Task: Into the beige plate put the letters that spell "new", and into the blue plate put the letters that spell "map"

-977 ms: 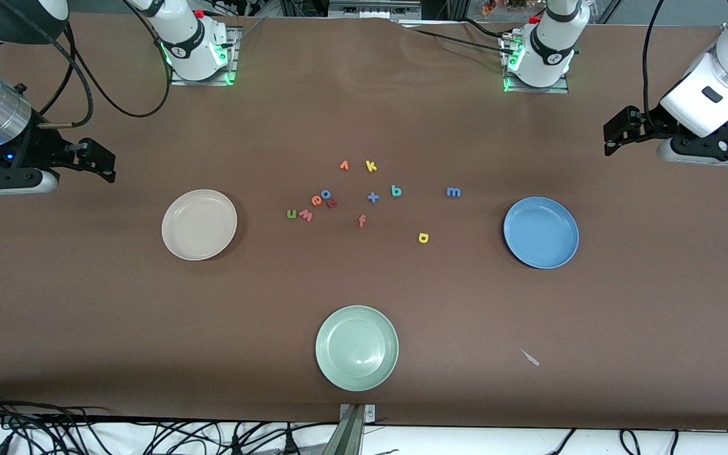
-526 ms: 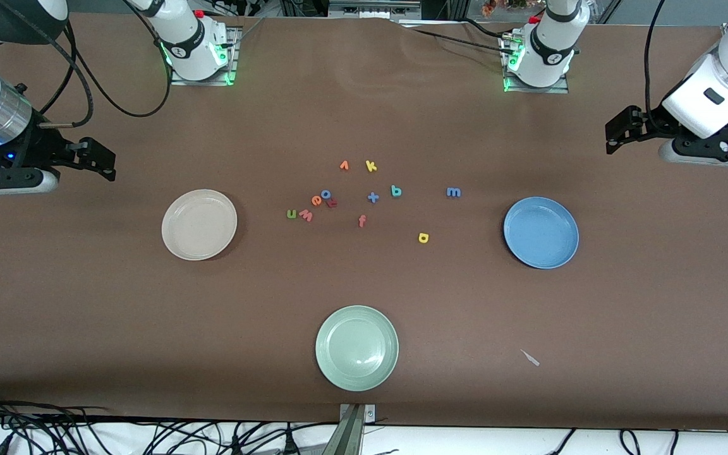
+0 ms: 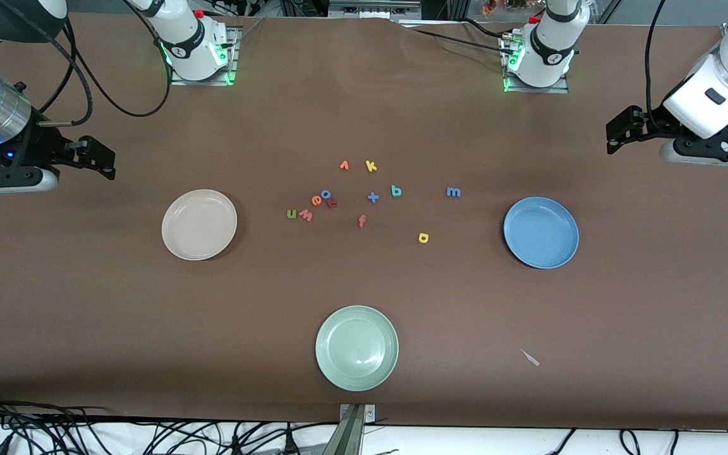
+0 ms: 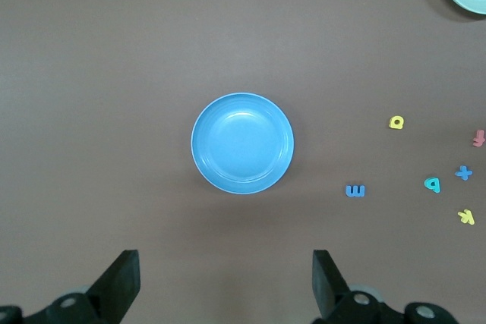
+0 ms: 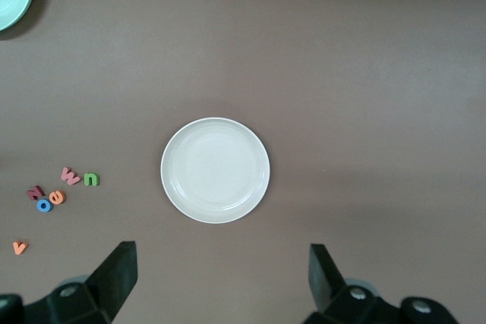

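The left gripper (image 4: pixel 220 282) hangs empty, fingers spread wide, above the table (image 3: pixel 86 303) at the left arm's end, the blue plate (image 4: pixel 242 143) lying between it and the front camera. The right gripper (image 5: pixel 220 282) hangs the same way, spread and empty, at the right arm's end, above the table near the beige plate (image 5: pixel 215 170). Only the wrist views show the spread fingers plainly; only the front view takes in every letter at once. Both plates are round, smooth and shallow, and bare. The small foam letters lie on the brown cloth between the plates: green n (image 3: pixel 291 214), pink w (image 3: pixel 306 215) and orange e (image 3: pixel 316 201) nearer the beige plate; blue m (image 3: pixel 454 192), yellow a (image 3: pixel 423 237) and teal p (image 3: pixel 395 191) nearer the blue plate. A pale green plate (image 3: pixel 356 347) sits nearest the front camera.
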`<state>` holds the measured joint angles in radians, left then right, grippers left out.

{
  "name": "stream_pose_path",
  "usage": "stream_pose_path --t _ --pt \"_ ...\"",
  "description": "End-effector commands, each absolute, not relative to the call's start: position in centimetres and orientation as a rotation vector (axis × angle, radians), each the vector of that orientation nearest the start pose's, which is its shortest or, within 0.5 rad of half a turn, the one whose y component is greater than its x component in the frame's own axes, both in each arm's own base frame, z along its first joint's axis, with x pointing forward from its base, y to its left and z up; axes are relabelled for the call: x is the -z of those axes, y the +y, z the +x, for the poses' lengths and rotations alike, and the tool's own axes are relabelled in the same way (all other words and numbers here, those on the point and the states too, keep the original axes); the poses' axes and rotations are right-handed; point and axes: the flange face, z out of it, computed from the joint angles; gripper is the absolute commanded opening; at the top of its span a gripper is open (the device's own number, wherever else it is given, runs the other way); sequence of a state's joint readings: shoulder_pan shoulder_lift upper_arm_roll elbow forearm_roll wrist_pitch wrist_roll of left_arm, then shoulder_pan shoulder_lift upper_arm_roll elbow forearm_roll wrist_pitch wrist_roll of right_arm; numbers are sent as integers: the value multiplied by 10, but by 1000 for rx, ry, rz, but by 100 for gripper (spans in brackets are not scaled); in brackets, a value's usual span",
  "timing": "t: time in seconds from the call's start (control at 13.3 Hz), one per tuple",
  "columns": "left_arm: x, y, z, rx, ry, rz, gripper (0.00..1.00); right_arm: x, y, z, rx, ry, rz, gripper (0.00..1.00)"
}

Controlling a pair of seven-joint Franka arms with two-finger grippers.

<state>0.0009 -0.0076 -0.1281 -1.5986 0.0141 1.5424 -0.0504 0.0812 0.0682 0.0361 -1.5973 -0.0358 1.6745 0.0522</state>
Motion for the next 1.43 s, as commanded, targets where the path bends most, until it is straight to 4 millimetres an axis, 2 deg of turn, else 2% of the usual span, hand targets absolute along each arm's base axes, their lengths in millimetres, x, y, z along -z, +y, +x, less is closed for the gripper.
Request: stream_pose_path --t 0.0,0.38,1.35 --pt "-619 -65 545 -87 145 -3139 100 -588 66 575 11 -96 -3182 100" --pt "-620 -66 545 -85 147 -3139 100 -589 72 580 56 -102 -3167 100" --pt "-620 -66 545 -87 157 -3139 100 -582 70 579 27 -98 -3169 100"
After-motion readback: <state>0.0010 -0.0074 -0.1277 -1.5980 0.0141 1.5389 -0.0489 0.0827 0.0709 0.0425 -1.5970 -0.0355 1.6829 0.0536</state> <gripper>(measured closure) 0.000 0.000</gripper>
